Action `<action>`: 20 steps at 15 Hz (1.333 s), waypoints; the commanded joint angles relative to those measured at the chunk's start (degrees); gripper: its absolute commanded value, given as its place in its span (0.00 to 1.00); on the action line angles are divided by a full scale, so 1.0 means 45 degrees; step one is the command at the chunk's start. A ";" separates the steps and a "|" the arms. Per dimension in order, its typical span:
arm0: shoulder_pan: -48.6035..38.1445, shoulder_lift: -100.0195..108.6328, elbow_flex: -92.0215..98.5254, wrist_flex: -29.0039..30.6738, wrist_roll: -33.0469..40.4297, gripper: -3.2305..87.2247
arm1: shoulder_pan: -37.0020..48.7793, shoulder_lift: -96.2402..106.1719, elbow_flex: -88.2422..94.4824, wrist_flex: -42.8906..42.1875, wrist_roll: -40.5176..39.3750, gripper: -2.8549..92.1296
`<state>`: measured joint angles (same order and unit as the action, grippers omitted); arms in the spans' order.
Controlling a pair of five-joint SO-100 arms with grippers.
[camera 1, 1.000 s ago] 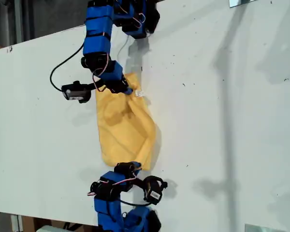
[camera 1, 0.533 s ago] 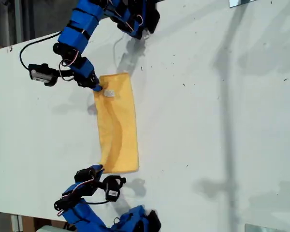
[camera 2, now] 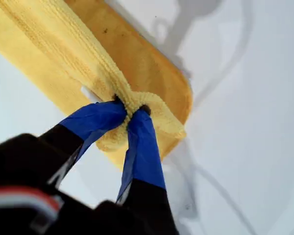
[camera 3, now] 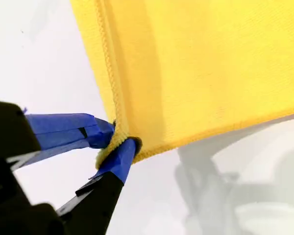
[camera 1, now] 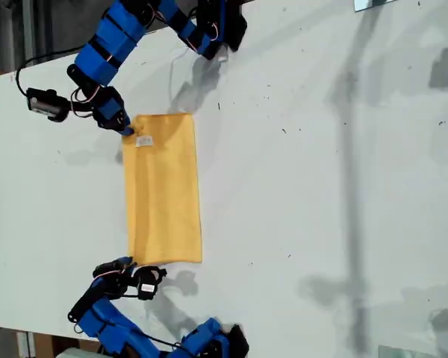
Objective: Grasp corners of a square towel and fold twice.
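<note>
The yellow-orange towel [camera 1: 163, 190] is held up off the white table [camera 1: 321, 186] along one edge as a long folded strip, in the exterior view's left half. Its small white tag [camera 1: 144, 142] sits at the strip's upper corner. My first gripper [camera 1: 127, 130] is shut on that tagged corner [camera 2: 152, 110], its blue-taped fingers [camera 2: 95, 120] bunching both layers. My second gripper [camera 1: 128, 262] is shut on the strip's lower corner [camera 3: 110, 147], and the towel [camera 3: 201, 68] stretches away from it, taut. The towel's other corners [camera 1: 190, 118] rest on the table.
Both arms' blue bases stand at the table's edges, one at the exterior view's top [camera 1: 213, 30], one at its bottom [camera 1: 213, 339]. Metal brackets sit at the top right [camera 1: 373, 4] and bottom right [camera 1: 403, 350]. The table's far edge runs along the upper left.
Both grippers have moved toward the exterior view's left, each holding its corner. The rumpled towel has been drawn out into a flat, straight strip.
</note>
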<state>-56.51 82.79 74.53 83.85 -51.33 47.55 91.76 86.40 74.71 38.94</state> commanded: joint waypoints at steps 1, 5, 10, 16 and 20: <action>-0.0879 -0.0957 -0.1660 0.0176 0.0391 0.03 | 0.0684 -0.0371 -0.0664 -0.0234 -0.0293 0.03; -0.0254 -0.1152 -0.1699 0.0664 0.0859 0.03 | 0.0371 -0.1465 -0.0566 -0.0430 -0.0586 0.03; 0.1797 -0.0078 -0.0645 0.2207 -0.0059 0.03 | -0.0449 0.0234 0.0684 0.0801 -0.0352 0.03; 0.4297 0.0352 0.0488 0.2383 -0.0645 0.03 | -0.2812 0.0586 0.2676 0.0781 0.0098 0.03; 0.5254 0.0488 0.2012 0.2129 -0.1426 0.03 | -0.3848 0.1152 0.3496 0.0820 0.0684 0.03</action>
<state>-35.24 81.39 82.35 93.60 -56.07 31.46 92.90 102.13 77.70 41.22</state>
